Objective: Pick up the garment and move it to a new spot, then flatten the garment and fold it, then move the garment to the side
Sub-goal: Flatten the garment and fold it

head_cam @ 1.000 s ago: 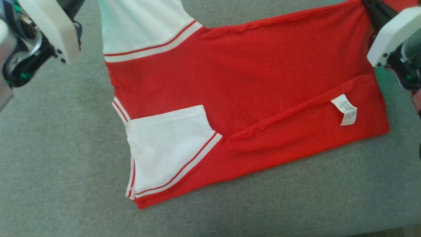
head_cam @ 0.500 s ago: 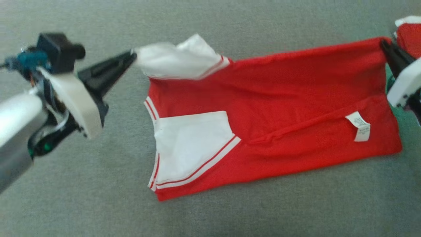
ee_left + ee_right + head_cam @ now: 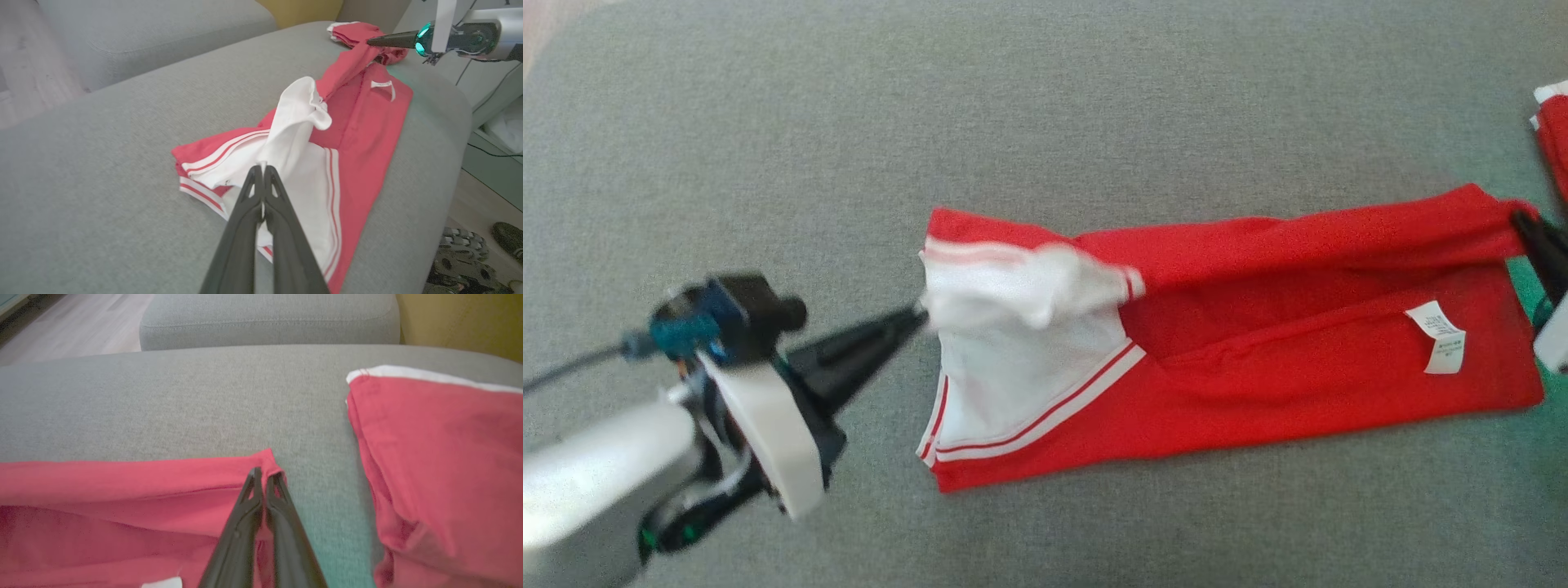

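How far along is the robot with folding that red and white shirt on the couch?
Done: the shirt lies spread on the cushion. In hand: a lengthwise fold, left gripper pinching the white sleeve, right gripper pinching a red corner. Left: lay it flat, finish folding, move it aside.

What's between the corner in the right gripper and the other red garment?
Bare grey cushion, in the right wrist view, between the held garment and the other red garment.

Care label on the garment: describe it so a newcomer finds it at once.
On the grey sofa cushion lies a long red garment. Near its right end sits the care label: a small white printed tag, unlike the large red-striped white sleeve at the left end.
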### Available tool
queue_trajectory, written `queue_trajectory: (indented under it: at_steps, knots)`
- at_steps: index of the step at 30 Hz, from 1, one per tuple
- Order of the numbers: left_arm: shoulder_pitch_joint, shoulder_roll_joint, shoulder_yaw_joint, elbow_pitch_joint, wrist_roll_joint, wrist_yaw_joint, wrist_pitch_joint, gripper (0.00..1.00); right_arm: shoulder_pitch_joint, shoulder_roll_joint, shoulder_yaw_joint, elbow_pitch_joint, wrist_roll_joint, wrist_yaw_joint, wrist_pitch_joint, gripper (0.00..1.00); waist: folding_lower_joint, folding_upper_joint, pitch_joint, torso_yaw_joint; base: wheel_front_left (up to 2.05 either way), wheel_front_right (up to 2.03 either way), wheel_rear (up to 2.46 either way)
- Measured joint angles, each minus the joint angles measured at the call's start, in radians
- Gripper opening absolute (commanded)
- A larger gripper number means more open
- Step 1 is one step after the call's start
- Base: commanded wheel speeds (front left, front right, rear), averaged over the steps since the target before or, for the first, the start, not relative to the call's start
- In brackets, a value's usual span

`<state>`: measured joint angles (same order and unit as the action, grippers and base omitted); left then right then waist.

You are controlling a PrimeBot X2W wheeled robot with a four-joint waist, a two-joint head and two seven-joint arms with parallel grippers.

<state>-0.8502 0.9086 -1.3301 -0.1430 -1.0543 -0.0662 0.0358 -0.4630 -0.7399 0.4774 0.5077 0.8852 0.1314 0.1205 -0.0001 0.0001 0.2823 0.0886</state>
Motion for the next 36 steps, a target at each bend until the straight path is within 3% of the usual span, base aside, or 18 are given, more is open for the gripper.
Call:
queue_trajectory:
  at_steps: [9,18,19,20,21,22,23,24,26,30,34,36]
  knots:
    - [0.140,-0.034,0.001,-0.039,0.044,0.052,0.015,0.00,0.188,0.006,-0.170,-0.139,-0.073,0.000,0.063,0.00,0.0000,0.0000,-0.003,0.003,0.00,0.00,0.00]
    - [0.202,-0.048,0.003,-0.034,0.042,0.067,-0.012,0.00,0.304,0.085,-0.321,-0.213,-0.176,0.000,0.138,0.01,0.0001,0.0000,0.007,0.007,0.00,0.00,0.00]
    - [0.202,-0.053,0.003,-0.033,0.043,0.067,-0.012,0.00,0.310,0.097,-0.337,-0.220,-0.189,0.000,0.146,0.20,0.0001,0.0000,0.009,0.007,0.00,0.00,0.00]
    - [0.203,-0.061,0.004,-0.030,0.043,0.067,-0.012,0.04,0.312,0.110,-0.351,-0.223,-0.203,0.000,0.148,0.53,0.0001,0.0000,0.011,0.008,0.00,0.00,0.00]
    - [0.204,-0.071,0.004,-0.025,0.044,0.071,-0.020,0.04,0.312,0.125,-0.365,-0.226,-0.219,0.000,0.155,0.53,0.0001,0.0000,0.013,0.008,0.00,0.00,0.00]
    - [0.205,-0.082,0.004,-0.020,0.048,0.079,-0.029,0.40,0.311,0.139,-0.377,-0.227,-0.235,0.000,0.156,1.00,0.0001,-0.0001,0.015,0.009,0.00,0.00,0.00]
    - [0.207,-0.094,0.005,-0.013,0.055,0.090,-0.043,0.91,0.312,0.154,-0.390,-0.228,-0.251,0.000,0.157,1.00,0.0002,0.0000,0.015,0.009,0.00,0.00,0.00]
    - [0.210,-0.105,0.007,-0.002,0.062,0.103,-0.056,1.00,0.311,0.171,-0.402,-0.230,-0.267,0.000,0.154,1.00,0.0001,0.0000,0.015,0.009,0.00,0.00,0.00]
    - [0.223,-0.128,0.007,0.038,0.086,0.146,-0.076,1.00,0.312,0.198,-0.415,-0.237,-0.303,0.000,0.131,1.00,0.0002,0.0000,0.011,0.008,0.00,0.00,0.00]
    - [0.272,-0.200,0.075,0.126,0.121,0.293,-0.216,1.00,0.330,0.255,-0.458,-0.242,-0.351,0.000,0.079,1.00,0.0002,0.0000,-0.010,0.011,0.00,0.00,0.00]
    - [0.359,-0.310,0.205,0.161,0.124,0.416,-0.285,1.00,0.404,0.327,-0.515,-0.254,-0.353,0.000,0.036,1.00,0.0001,0.0000,-0.045,0.023,0.00,0.00,0.00]
    - [0.428,-0.369,0.331,0.150,0.167,0.456,-0.285,1.00,0.441,0.356,-0.530,-0.264,-0.353,0.000,0.029,1.00,0.0001,0.0000,-0.063,0.033,0.00,0.00,0.00]
